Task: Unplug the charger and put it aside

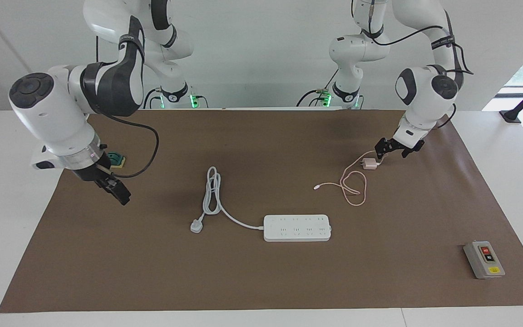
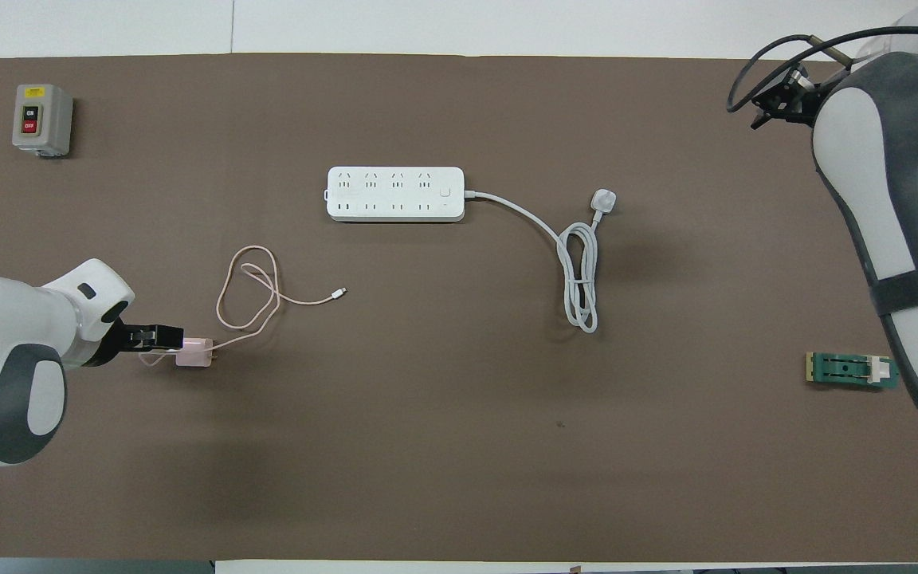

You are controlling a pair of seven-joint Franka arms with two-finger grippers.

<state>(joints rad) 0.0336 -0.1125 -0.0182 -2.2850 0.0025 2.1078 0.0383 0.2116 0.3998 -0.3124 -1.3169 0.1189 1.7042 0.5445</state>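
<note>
Overhead view: on the brown tabletop (image 2: 459, 446), the white power strip (image 2: 395, 194); nearer the robots, the pale-pink charger (image 2: 194, 351), unplugged, cable looped. Left hand (image 1: 397, 149) open just beside it; right hand (image 1: 117, 192) waits, grip unreadable. Switch box (image 2: 42, 119) reads "ON", "OFF".

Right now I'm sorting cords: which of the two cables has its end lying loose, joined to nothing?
The thin pink cable of the small pale-pink cube charger; its tip lies bare on the brown mat. The thick white cord runs into the white power strip.
</note>
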